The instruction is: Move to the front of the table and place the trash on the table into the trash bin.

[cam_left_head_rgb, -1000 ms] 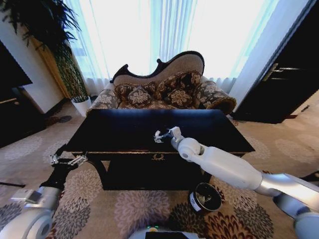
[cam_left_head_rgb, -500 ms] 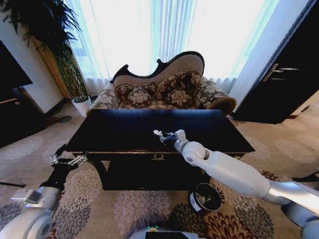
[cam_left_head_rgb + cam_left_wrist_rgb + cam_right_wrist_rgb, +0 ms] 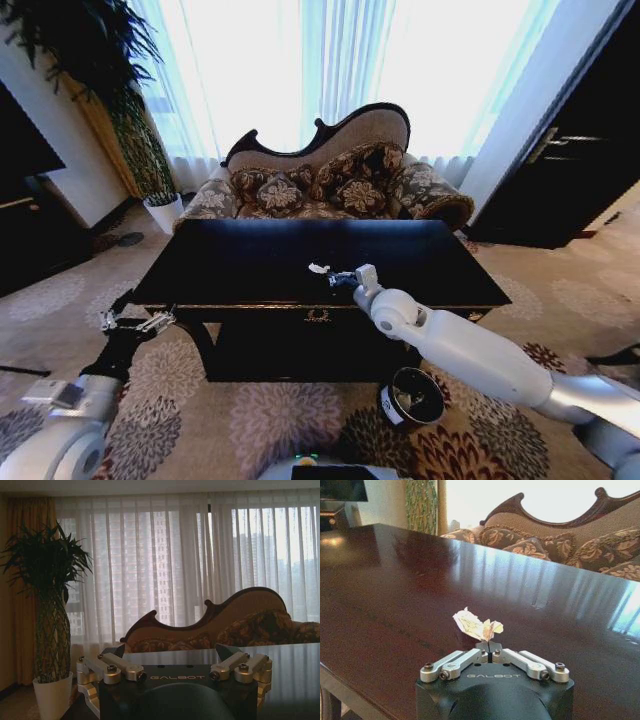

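Your right tool [image 3: 491, 651] has its fingers pinched together, their tips gripping the near edge of a crumpled paper wad [image 3: 476, 626]. In the right wrist view the wad sticks out just beyond the fingertips and sits low over the glossy dark counter [image 3: 395, 580]; whether it touches the wood you cannot tell. In the head view the right tool [image 3: 335, 279] reaches over the front half of the counter [image 3: 250, 262], a little right of centre, with the wad [image 3: 318, 268] at its tip.

Your left tool [image 3: 135, 322] is held level, higher than the counter top, by its front left corner, over the carpet, spread wide with nothing between its fingers; the left wrist view shows the same, the left tool [image 3: 175, 672] agape and looking across the counter top.

On the floral carpet [image 3: 280, 420], just in front of the counter's right side and below the right arm, stands the round black trash bin [image 3: 410, 397] with its white label. Behind the counter is a patterned sofa [image 3: 330, 185] with a curved dark frame, then bright curtained windows [image 3: 330, 60], a potted plant [image 3: 135, 130] far left and a dark door [image 3: 570, 160] far right.
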Controlling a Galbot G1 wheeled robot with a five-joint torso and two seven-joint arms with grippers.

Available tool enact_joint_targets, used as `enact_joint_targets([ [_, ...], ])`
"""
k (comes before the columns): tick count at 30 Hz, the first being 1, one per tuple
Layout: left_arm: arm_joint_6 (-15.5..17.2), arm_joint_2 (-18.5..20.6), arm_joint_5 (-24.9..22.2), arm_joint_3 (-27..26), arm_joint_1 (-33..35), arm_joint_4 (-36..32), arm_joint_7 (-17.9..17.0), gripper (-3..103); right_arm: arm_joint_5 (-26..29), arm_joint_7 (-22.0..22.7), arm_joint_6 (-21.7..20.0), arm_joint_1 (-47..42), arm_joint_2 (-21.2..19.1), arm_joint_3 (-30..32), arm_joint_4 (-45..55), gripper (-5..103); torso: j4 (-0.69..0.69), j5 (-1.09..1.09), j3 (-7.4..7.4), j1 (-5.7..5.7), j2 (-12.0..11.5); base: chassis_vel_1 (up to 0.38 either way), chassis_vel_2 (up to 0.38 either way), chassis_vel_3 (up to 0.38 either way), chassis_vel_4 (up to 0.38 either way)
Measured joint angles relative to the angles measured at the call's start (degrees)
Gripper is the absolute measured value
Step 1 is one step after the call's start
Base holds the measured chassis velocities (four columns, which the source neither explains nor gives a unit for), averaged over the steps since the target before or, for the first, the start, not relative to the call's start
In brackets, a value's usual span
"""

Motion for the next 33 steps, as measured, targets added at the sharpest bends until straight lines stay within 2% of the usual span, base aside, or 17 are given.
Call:
enact_joint_targets([
  [6,0.0,0.0,0.0,0.0,0.0,0.0,0.0,100,-2.0,-1.4,1.4,-6.1,-3.1,7.2,3.2,0,-0.01,0.00,0.00,0.00,0.0,0.000,0.000,0.000,0.000],
  [10,0.0,0.0,0.0,0.0,0.0,0.0,0.0,100,-5.6,-4.6,3.4,-18.5,-6.0,21.7,7.3,0,0.00,-0.03,-0.01,0.00,0.0,0.000,0.000,0.000,0.000],
  [11,0.0,0.0,0.0,0.0,0.0,0.0,0.0,100,-5.6,-4.6,3.4,-18.5,-6.0,21.7,7.3,0,0.00,-0.03,-0.01,0.00,0.0,0.000,0.000,0.000,0.000],
  [13,0.0,0.0,0.0,0.0,0.0,0.0,0.0,100,-7.6,-5.1,5.0,-26.4,-6.5,28.0,9.1,0,-0.04,0.04,0.00,0.00,0.0,0.000,0.000,0.000,0.000],
  [15,0.0,0.0,0.0,0.0,0.0,0.0,0.0,100,-9.7,-5.7,6.5,-33.1,-5.6,34.5,10.1,0,-0.01,-0.01,-0.01,-0.01,0.0,0.000,0.000,0.000,0.000],
  [16,0.0,0.0,0.0,0.0,0.0,0.0,0.0,100,-9.7,-5.7,6.5,-33.1,-5.6,34.5,10.1,0,-0.01,-0.01,-0.01,-0.01,0.0,0.000,0.000,0.000,0.000],
  [21,0.0,0.0,0.0,0.0,0.0,0.0,0.0,100,-17.0,-10.2,11.7,-50.2,2.5,50.4,11.3,0,0.00,0.02,-0.01,0.00,0.0,0.000,0.000,0.000,0.000],
  [22,0.0,0.0,0.0,0.0,0.0,0.0,0.0,100,-17.0,-10.2,11.7,-50.2,2.5,50.4,11.3,0,0.00,0.02,-0.01,0.00,0.0,0.000,0.000,0.000,0.000],
  [25,0.0,0.0,0.0,0.0,0.0,0.0,0.0,100,-23.2,-12.9,16.8,-59.5,8.2,56.6,12.4,0,-0.02,0.01,-0.01,-0.01,0.0,0.000,0.000,0.000,0.000],
  [26,0.0,0.0,0.0,0.0,0.0,0.0,0.0,100,-23.2,-12.9,16.8,-59.5,8.2,56.6,12.4,0,-0.02,0.01,-0.01,-0.01,0.0,0.000,0.000,0.000,0.000],
  [29,0.0,0.0,0.0,0.0,0.0,0.0,0.0,100,-29.6,-15.5,22.1,-66.5,15.2,61.7,13.2,0,0.00,0.00,-0.01,-0.01,0.0,0.000,0.000,0.000,0.000],
  [30,0.0,0.0,0.0,0.0,0.0,0.0,0.0,100,-29.6,-15.5,22.1,-66.5,15.2,61.7,13.2,0,0.00,0.00,-0.01,-0.01,0.0,0.000,0.000,0.000,0.000],
  [33,0.0,0.0,0.0,0.0,0.0,0.0,0.0,100,-31.1,-17.1,26.2,-71.1,22.4,65.0,13.1,0,-0.01,-0.01,-0.01,0.00,0.0,0.000,0.000,0.000,0.000],
])
